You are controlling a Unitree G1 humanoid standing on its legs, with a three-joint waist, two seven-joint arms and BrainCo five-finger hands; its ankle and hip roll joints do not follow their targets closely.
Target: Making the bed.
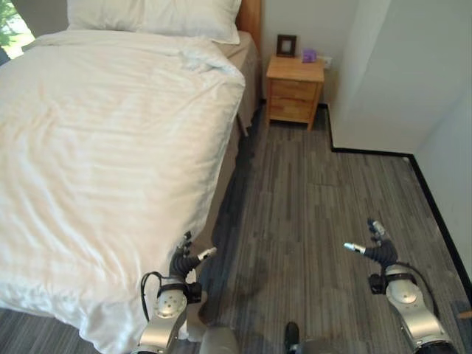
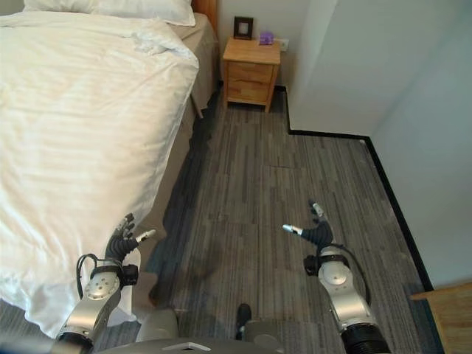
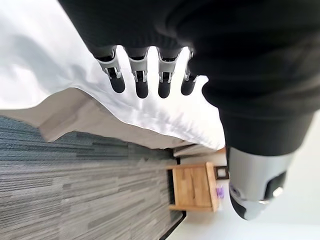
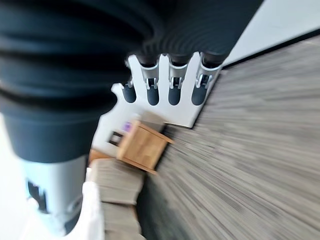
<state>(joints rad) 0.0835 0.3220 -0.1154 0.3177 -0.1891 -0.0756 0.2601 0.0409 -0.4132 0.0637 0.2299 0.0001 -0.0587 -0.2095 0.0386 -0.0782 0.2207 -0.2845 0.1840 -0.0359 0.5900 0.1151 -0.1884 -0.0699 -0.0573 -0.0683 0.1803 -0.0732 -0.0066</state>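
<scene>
The left hand (image 1: 186,262) hovers just beside the near corner of the bed, its fingers (image 3: 141,82) relaxed and spread, holding nothing; in its wrist view the fingertips hang in front of the drooping edge of the white duvet (image 1: 103,155) without clearly touching it. The right hand (image 2: 313,232) hangs over the grey plank floor (image 1: 317,199), well apart from the bed, fingers likewise loose and empty.

This looks like an approach or pause between tugs: the duvet already covers most of the mattress and falls over the side, but it is rumpled, with a bunched fold near the white pillow (image 1: 155,16) at the head. The likely next move is to walk forward along the bed toward the nightstand, both hands still open and empty; the right hand would have to swing across toward the bed to reach the duvet.

Beyond the bed, a wooden nightstand (image 1: 295,88) stands against the wall, carrying a small picture frame (image 1: 286,45) and a purple object (image 1: 308,55).
</scene>
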